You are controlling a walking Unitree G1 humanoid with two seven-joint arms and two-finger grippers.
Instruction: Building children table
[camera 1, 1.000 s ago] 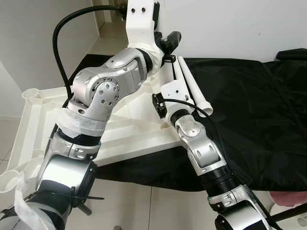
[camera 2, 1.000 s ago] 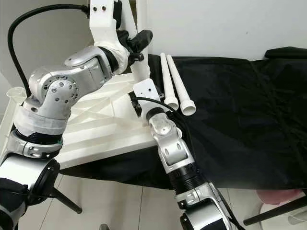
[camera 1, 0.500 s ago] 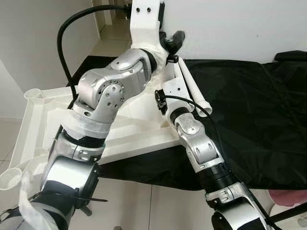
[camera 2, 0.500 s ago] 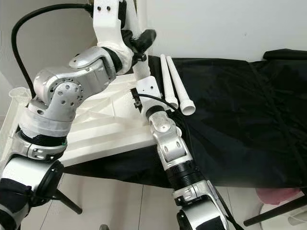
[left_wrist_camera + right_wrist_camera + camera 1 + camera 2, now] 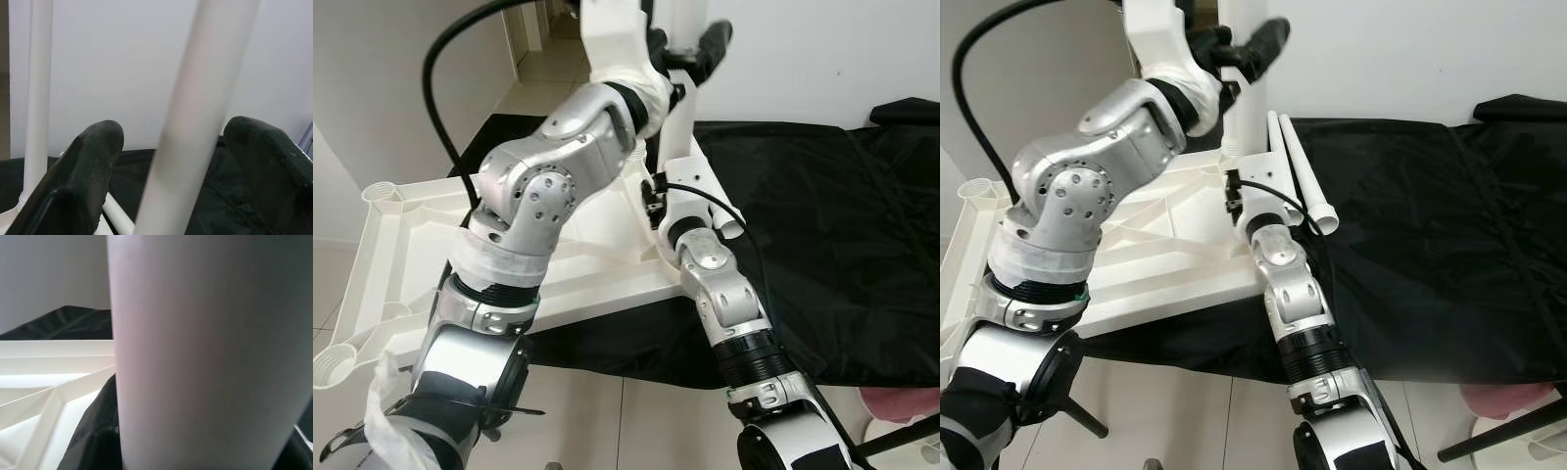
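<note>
In the left eye view the white tabletop (image 5: 578,264) lay upside down, ribs up, half on the black cloth (image 5: 822,225), so its corner sockets faced upward to take legs. The left gripper (image 5: 690,54) was raised high at the far corner, black fingers on either side of an upright white leg (image 5: 677,108), presumably letting go of it. The right gripper (image 5: 658,196) reached in low at the base of the same leg.

In the right eye view two spare legs (image 5: 1298,171) lay side by side on the cloth just beside the right wrist, kept near for later corners. Compared with a second earlier, the left arm had climbed higher up the leg and the right wrist had moved a little to the right.

In the left wrist view the fingers (image 5: 83,171) stood apart around the leg, with a gap on both sides: an open hand, not a clamp.

In the right wrist view the leg (image 5: 195,357) sat very close against the black fingers; the grip looked closed on it, though the close view left this uncertain.
</note>
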